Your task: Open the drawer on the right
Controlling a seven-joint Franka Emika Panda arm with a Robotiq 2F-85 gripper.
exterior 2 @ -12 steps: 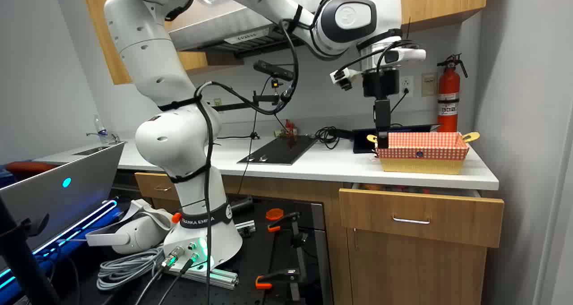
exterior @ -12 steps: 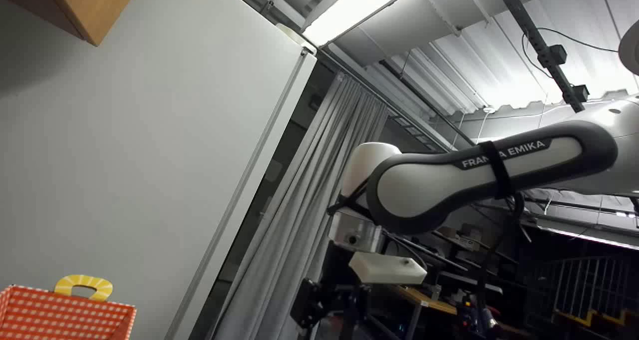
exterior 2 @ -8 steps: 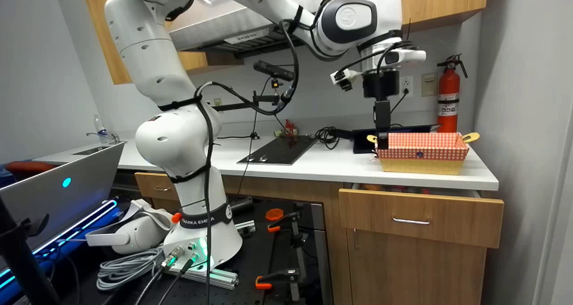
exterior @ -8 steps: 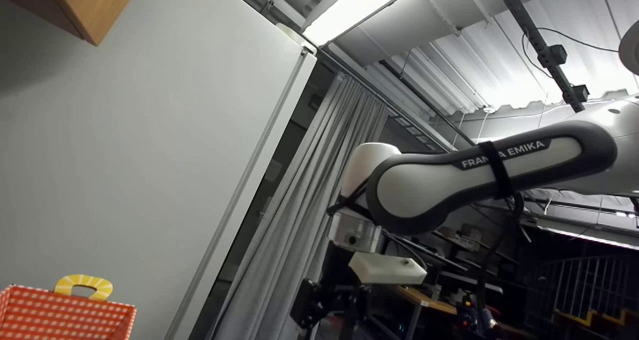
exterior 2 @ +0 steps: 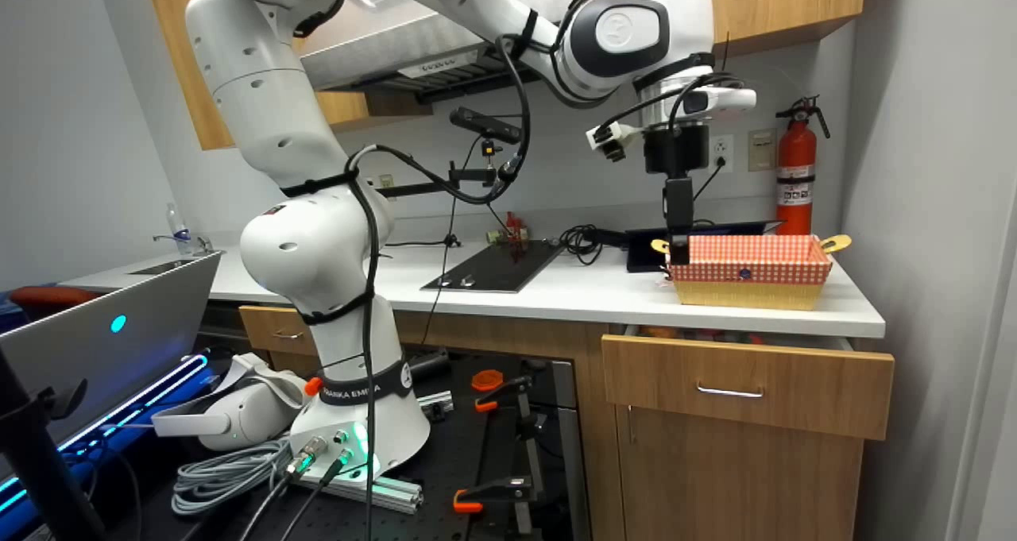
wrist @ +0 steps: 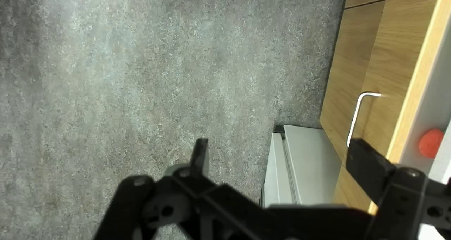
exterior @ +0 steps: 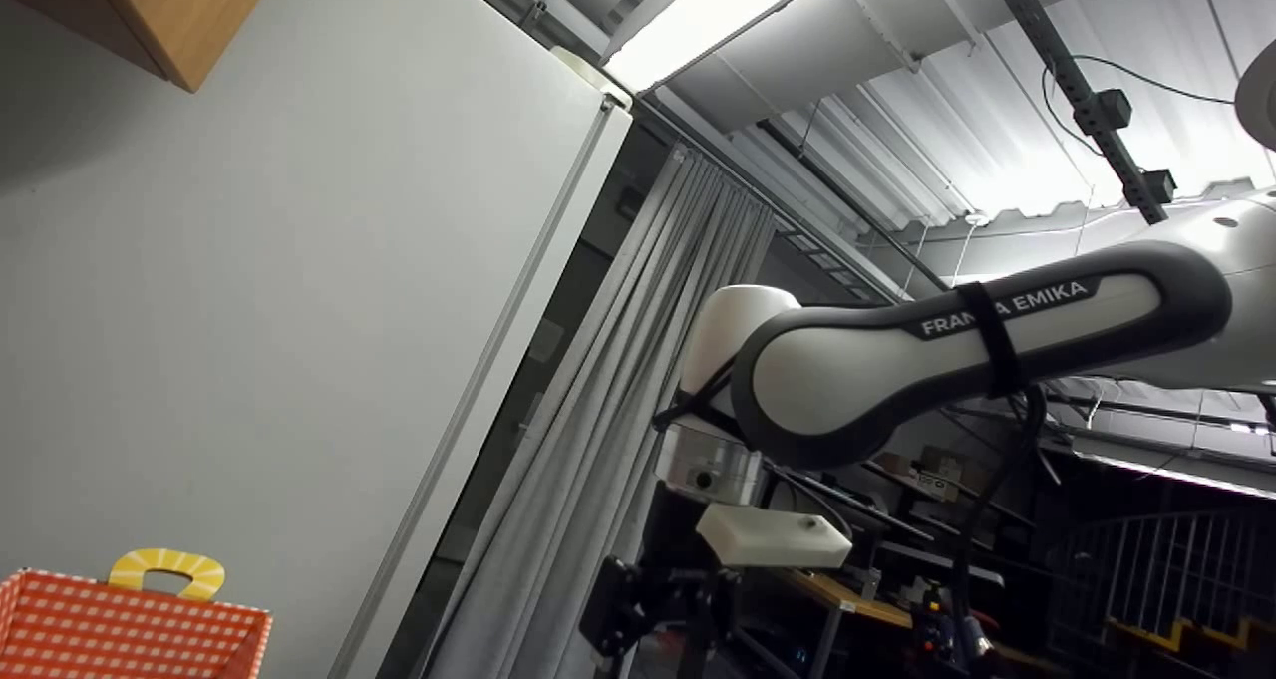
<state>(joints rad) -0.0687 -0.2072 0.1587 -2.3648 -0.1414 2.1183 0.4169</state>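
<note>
The right-hand drawer [exterior 2: 659,370] has a wooden front and stands partly pulled out below the counter, with colourful items showing in the gap behind its front. Its silver bar handle [exterior 2: 729,392] is in the middle of the front. The wrist view shows the drawer front [wrist: 394,74] and handle [wrist: 355,116] from above, at the right. My gripper [wrist: 278,141] is open and empty, fingers spread wide. In an exterior view the gripper [exterior 2: 678,253] points down, above the drawer and apart from its handle. In the wrist view the right finger overlaps the handle's lower end.
A red-checked basket [exterior 2: 747,271] with yellow handles stands on the white counter [exterior 2: 572,307], behind the gripper. A red ball-like thing [wrist: 430,143] lies inside the drawer. A fire extinguisher [exterior 2: 796,164] stands at the back. A grey wall panel stands on the floor beside the cabinet.
</note>
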